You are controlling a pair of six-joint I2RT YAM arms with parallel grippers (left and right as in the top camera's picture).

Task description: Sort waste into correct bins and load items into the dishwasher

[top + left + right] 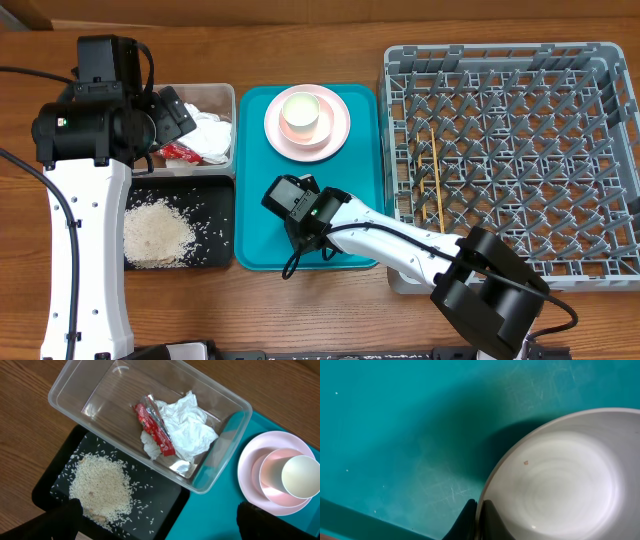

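Your right end effector (pixel 479 521) is pinched shut on the rim of a whitish bowl (pixel 570 480), which spreads to its right above the teal tray (pixel 395 435). Your left end effector (pixel 160 527) gapes wide and holds nothing. Just ahead of it, rice (pixel 102 485) lies in the black tray (pixel 167 505). Beyond that, tissue (pixel 187 427) and a red wrapper (pixel 155 427) lie in the clear tub (pixel 95 400).

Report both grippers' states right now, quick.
Left gripper: open, holding nothing.
Right gripper: closed on the rim of the whitish bowl.
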